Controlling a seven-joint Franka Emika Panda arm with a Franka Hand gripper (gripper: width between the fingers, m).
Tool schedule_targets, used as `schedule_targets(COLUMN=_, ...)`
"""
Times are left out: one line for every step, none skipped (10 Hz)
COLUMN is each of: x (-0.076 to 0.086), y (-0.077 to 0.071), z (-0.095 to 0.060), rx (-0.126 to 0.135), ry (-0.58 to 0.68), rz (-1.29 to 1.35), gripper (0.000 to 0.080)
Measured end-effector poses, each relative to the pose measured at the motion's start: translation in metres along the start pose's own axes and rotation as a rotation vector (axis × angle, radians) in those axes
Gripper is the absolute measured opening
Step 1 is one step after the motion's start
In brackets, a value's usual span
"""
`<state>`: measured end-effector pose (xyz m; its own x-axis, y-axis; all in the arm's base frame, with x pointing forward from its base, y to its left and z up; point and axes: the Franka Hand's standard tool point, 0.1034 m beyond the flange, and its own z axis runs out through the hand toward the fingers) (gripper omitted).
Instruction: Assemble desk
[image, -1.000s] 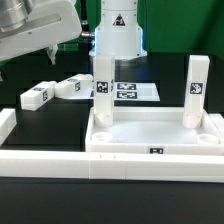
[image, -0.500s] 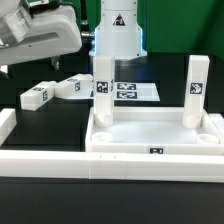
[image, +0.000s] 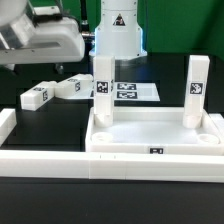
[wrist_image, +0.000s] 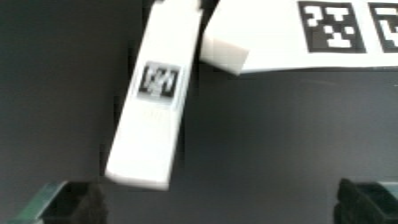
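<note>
dark table (image: 15, 95) with tabletop (image: 155, 135) at front, two standing legs (image: 102, 85) in its far corners, two loose legs (image: 72, 87) lying at exterior view's left. third-leg pickup probably in hand: gripper (wrist_image: 217, 200) above them, jaws apart, empty. next: lower, straddle, close. only in wrist view: one loose leg (wrist_image: 157, 100) off-centre beneath, marker board (wrist_image: 347, 60) beside.

A robotics lab bench is shown. A black table (image: 40, 128) is fenced by a low white border wall (image: 50, 162), and a tag-printed marker board (image: 140, 92) is laid near the robot arm's base (image: 118, 35).
</note>
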<state>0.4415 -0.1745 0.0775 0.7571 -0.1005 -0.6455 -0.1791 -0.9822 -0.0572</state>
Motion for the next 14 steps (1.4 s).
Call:
schedule_targets(x=-0.008, y=-0.003, z=0.007, rx=0.009, ry=-0.046, rz=0.043, gripper=0.0649)
schedule_targets(x=-0.009, y=-0.003, z=0.010, rx=0.013, ry=-0.051, rz=0.047, gripper=0.0649)
schedule_targets(x=-0.008, y=-0.004, z=0.009, rx=0.012, ry=-0.050, rz=0.045, gripper=0.0649)
schedule_targets(x=-0.008, y=-0.004, z=0.009, rx=0.012, ry=-0.050, rz=0.045, gripper=0.0649)
schedule_targets(x=-0.009, y=-0.002, z=0.010, rx=0.015, ry=-0.052, rz=0.050, gripper=0.0649)
schedule_targets(x=-0.011, y=0.003, z=0.013, rx=0.025, ry=-0.056, rz=0.068, gripper=0.0649)
schedule_targets(x=-0.018, y=0.002, z=0.026, rx=0.032, ry=-0.065, rz=0.093, gripper=0.0649)
schedule_targets(x=-0.025, y=-0.003, z=0.041, rx=0.033, ry=-0.073, rz=0.102, gripper=0.0649)
schedule_targets(x=-0.027, y=-0.008, z=0.053, rx=0.025, ry=-0.066, rz=0.096, gripper=0.0649)
schedule_targets(x=-0.028, y=-0.014, z=0.064, rx=0.016, ry=-0.074, rz=0.090, gripper=0.0649)
schedule_targets(x=-0.028, y=-0.017, z=0.066, rx=0.010, ry=-0.077, rz=0.082, gripper=0.0649)
schedule_targets(x=-0.028, y=-0.017, z=0.066, rx=0.010, ry=-0.078, rz=0.081, gripper=0.0649)
schedule_targets(x=-0.027, y=-0.017, z=0.066, rx=0.010, ry=-0.078, rz=0.081, gripper=0.0649)
schedule_targets(x=-0.025, y=-0.021, z=0.065, rx=0.005, ry=-0.076, rz=0.078, gripper=0.0649)
